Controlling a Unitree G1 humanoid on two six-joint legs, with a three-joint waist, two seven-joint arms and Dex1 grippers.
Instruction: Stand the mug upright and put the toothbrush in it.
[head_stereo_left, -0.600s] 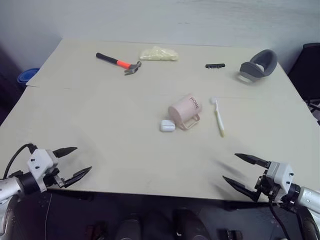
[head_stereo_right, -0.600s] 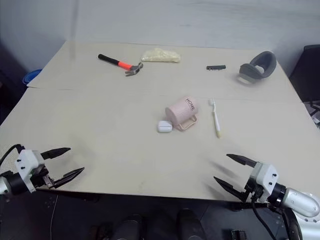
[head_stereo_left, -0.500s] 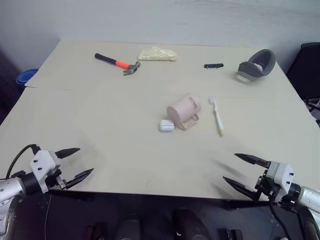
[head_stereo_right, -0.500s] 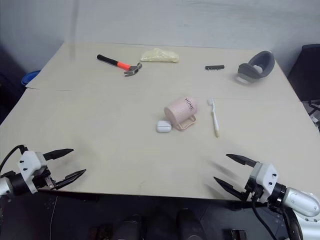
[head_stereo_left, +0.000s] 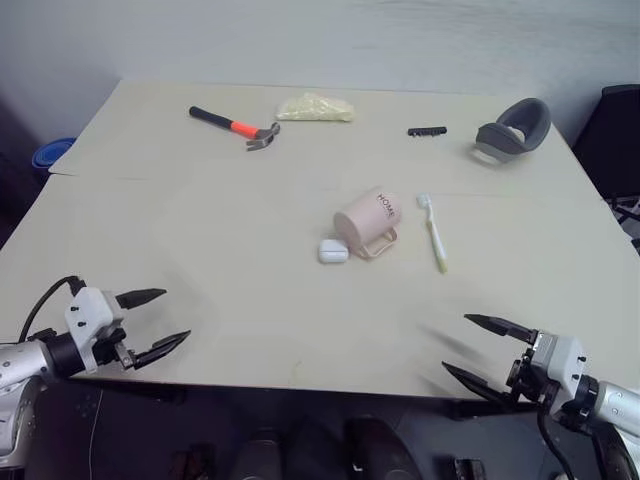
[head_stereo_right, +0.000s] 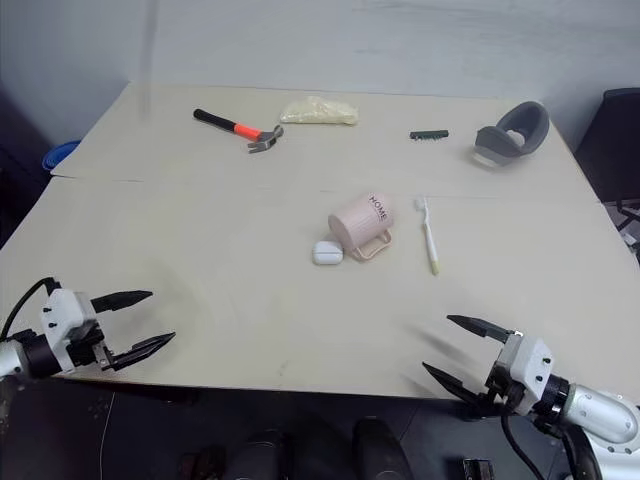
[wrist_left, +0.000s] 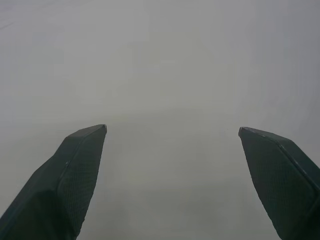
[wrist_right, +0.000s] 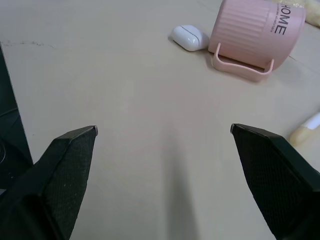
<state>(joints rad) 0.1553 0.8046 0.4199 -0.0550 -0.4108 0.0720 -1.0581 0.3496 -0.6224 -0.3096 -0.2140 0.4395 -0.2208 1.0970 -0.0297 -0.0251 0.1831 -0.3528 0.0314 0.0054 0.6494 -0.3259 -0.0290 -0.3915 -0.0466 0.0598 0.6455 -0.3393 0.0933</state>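
We count one mug (head_stereo_left: 366, 222) lying on its side mid-tabletop (head_stereo_left: 200, 240), one toothbrush (head_stereo_left: 434, 233) just beside it, and one white case (head_stereo_left: 334, 251). At the near edge, left gripper (head_stereo_left: 155, 318) and right gripper (head_stereo_left: 482, 347) spread, empty.

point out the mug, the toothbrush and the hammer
mug (head_stereo_left: 366, 218), left eye view, on its pink side wall
toothbrush (head_stereo_left: 436, 236), left eye view, mid-handle
hammer (head_stereo_left: 232, 125), left eye view, on the orange part of its handle
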